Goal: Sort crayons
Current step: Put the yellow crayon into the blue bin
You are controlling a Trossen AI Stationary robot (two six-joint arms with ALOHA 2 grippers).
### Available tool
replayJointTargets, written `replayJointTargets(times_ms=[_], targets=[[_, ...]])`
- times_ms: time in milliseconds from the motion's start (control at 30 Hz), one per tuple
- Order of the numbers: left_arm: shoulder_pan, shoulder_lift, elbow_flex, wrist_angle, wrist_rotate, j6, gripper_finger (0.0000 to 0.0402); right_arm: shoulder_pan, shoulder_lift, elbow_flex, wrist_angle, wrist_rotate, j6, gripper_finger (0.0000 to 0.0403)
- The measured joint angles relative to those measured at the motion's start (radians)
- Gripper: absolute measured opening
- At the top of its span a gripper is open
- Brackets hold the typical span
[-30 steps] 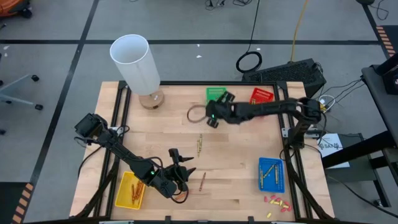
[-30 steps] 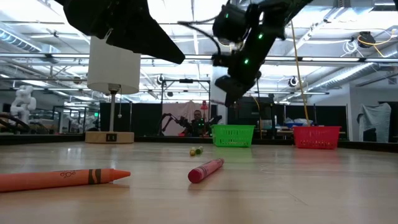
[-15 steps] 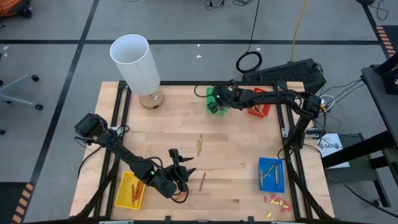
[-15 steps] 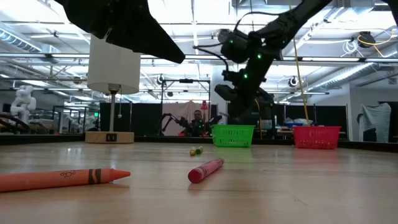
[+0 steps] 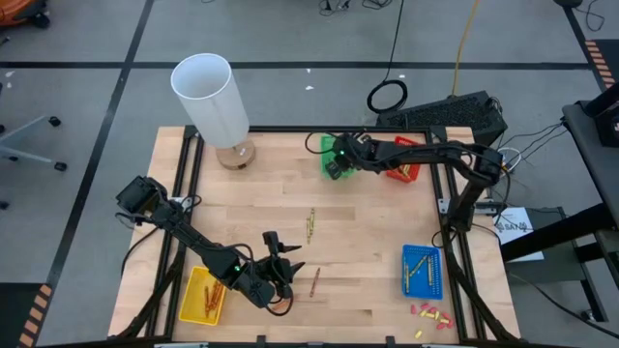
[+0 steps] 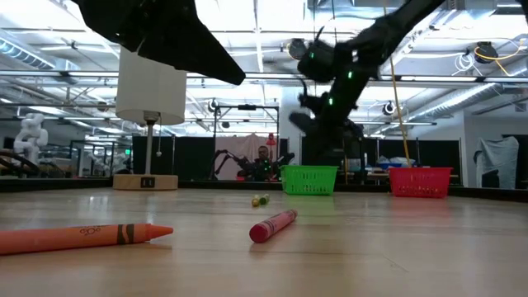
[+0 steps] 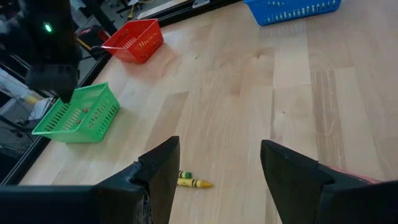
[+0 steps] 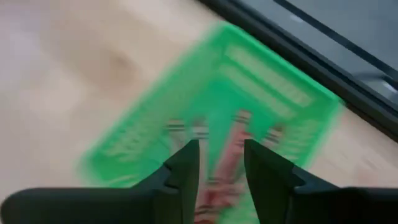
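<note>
Loose crayons lie on the wood table: a yellow one (image 5: 310,224) and a green one side by side mid-table, a red one (image 5: 314,280) nearer the front, and an orange one (image 6: 82,237) seen clearly only in the low view. My right gripper (image 5: 335,164) hangs over the green basket (image 5: 328,144) at the far edge, fingers apart. A reddish crayon (image 8: 225,163), blurred, shows in the gap between them, above other crayons in the basket. My left gripper (image 5: 281,259) stands open near the front edge, with nothing between its fingers. The yellow and green crayons lie ahead of it. My right gripper has the reddish crayon (image 8: 231,144) in the gap between its parted fingers, lying along them. Blur keeps me from telling whether either finger touches it. The fingers point down into the green basket (image 8: 273,87).
A yellow basket (image 5: 196,307) with crayons sits at the front left, under my left arm. A blue basket (image 5: 422,253) stands at the front right and a red basket (image 5: 407,146) at the far right. A white lamp (image 5: 211,97) stands far left. Small stubby bits (image 5: 430,312) lie front right.
My right gripper has moved a short way toward the far edge and now hangs over the green basket. The crayons on the table lie where they were.
</note>
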Motion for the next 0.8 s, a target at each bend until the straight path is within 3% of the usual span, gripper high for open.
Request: replayJointTargets(times_ms=[100, 300, 567, 800], targets=[[0.000, 0.000, 0.000, 0.000, 0.000, 0.000, 0.0222, 0.058, -0.055, 0.003, 0.004, -0.083, -0.070, 0.0120], [0.000, 0.000, 0.000, -0.003, 0.000, 0.000, 0.0222, 0.270, -0.139, -0.034, -0.004, -0.092, -0.177, 0.0119], [0.012, 0.000, 0.000, -0.016, 0.001, -0.027, 0.0222, 0.514, -0.125, -0.171, 0.035, 0.015, -0.141, 0.0118], [0.050, 0.000, 0.002, -0.061, 0.020, -0.052, 0.0222, 0.639, -0.126, -0.311, 0.359, 0.015, -0.134, 0.0118]])
